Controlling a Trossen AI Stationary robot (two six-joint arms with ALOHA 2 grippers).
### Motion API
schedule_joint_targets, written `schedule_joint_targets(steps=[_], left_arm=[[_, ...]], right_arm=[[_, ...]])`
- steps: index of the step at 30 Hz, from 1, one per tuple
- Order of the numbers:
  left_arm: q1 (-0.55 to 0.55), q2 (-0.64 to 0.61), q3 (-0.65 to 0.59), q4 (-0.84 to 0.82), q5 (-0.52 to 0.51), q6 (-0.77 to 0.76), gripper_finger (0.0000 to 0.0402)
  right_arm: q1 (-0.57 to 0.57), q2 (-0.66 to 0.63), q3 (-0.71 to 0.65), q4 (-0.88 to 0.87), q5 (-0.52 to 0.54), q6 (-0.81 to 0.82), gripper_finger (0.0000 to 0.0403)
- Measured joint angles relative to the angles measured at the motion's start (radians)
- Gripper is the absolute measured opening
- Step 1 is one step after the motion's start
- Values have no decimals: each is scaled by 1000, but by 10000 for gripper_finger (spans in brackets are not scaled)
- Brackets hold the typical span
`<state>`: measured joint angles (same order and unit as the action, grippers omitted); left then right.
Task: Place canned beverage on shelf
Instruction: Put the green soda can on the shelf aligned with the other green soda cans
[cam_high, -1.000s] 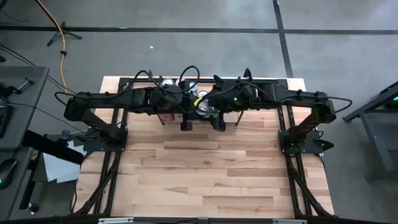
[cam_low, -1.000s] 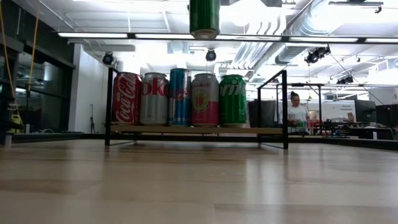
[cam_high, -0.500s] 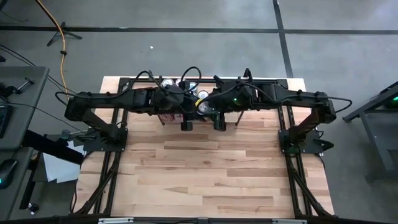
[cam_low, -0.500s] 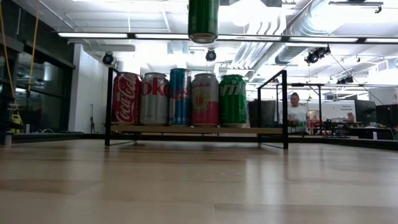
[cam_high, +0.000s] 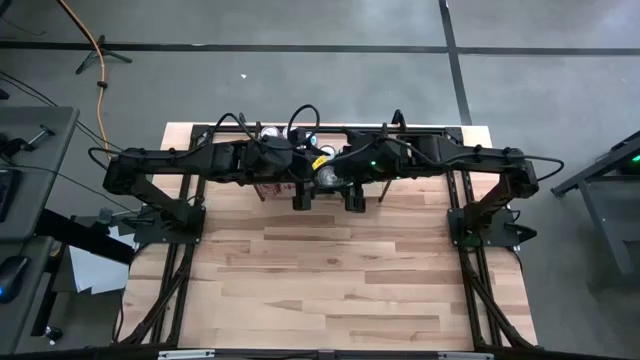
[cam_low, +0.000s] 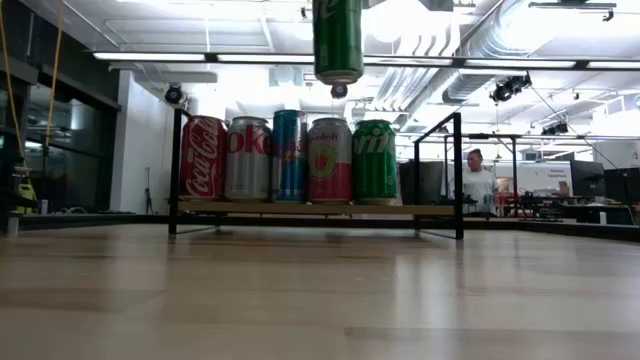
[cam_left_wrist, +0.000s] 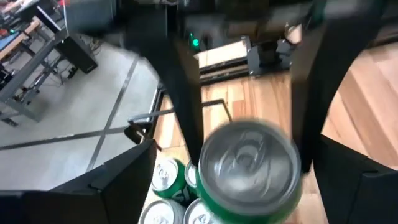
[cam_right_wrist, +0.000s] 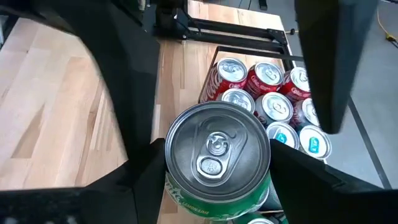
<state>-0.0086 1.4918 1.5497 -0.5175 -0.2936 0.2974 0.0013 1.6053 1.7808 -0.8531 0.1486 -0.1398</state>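
Observation:
A green can (cam_low: 338, 40) hangs high in the air above the shelf (cam_low: 318, 210), a low black-rod rack on a wood base at the table's far edge. In the rack stand several cans (cam_low: 290, 158): red, silver, blue, pink and green. Both arms meet over the rack. My right gripper (cam_right_wrist: 217, 177) is shut on the green can (cam_right_wrist: 217, 155). My left gripper (cam_left_wrist: 239, 186) is open; its fingers stand on either side of the same can (cam_left_wrist: 249, 165), apart from it. My right gripper pinches the green can's side wall just below the top rim (cam_right_wrist: 171, 177) between its two fingers, one on each side. The fingers slant down onto it from above. The can hangs lifted clear over the shelf, top up and slightly tilted.
The wooden table (cam_high: 340, 280) is framed by black rails, and both arm bases stand at its left and right sides. A person (cam_low: 478, 180) stands at a bench in the room far behind the shelf.
The green can has sunk a little toward the shelf and tipped slightly, staying high above the row of cans. Both arms have stayed in place over the rack.

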Motion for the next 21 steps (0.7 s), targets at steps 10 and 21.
schedule_joint_targets(steps=[10, 21], left_arm=[[0, -57, -1, -85, -4, -48, 333], [11, -289, -137, -116, -18, -317, 335]], right_arm=[[9, -20, 2, -86, -3, 10, 234], [-47, -132, 4, -117, -5, 20, 234]])
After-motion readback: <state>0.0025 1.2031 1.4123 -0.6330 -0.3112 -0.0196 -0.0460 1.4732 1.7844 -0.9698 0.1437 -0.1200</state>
